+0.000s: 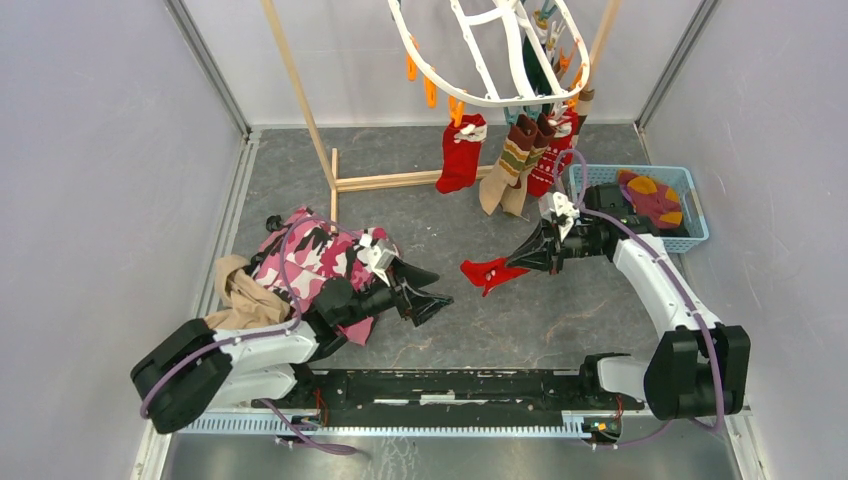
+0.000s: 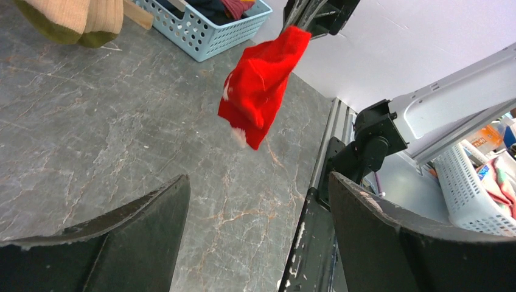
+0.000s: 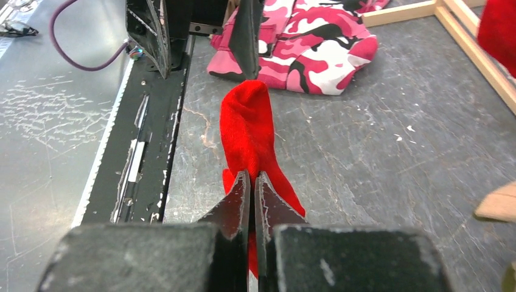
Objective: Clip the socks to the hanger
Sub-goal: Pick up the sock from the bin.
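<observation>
Several socks point(image 1: 510, 165) hang clipped to the hanger point(image 1: 490, 101); right jaws pinch a red sock point(image 1: 487, 272), left jaws gape empty, more wait in the basket point(image 1: 697, 225).

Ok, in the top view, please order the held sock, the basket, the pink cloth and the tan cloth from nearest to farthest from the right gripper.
1. Held sock: pinched in the right gripper itself.
2. Basket: behind it, to the right.
3. Pink cloth: on the left side.
4. Tan cloth: farthest left, beyond the pink cloth.
</observation>
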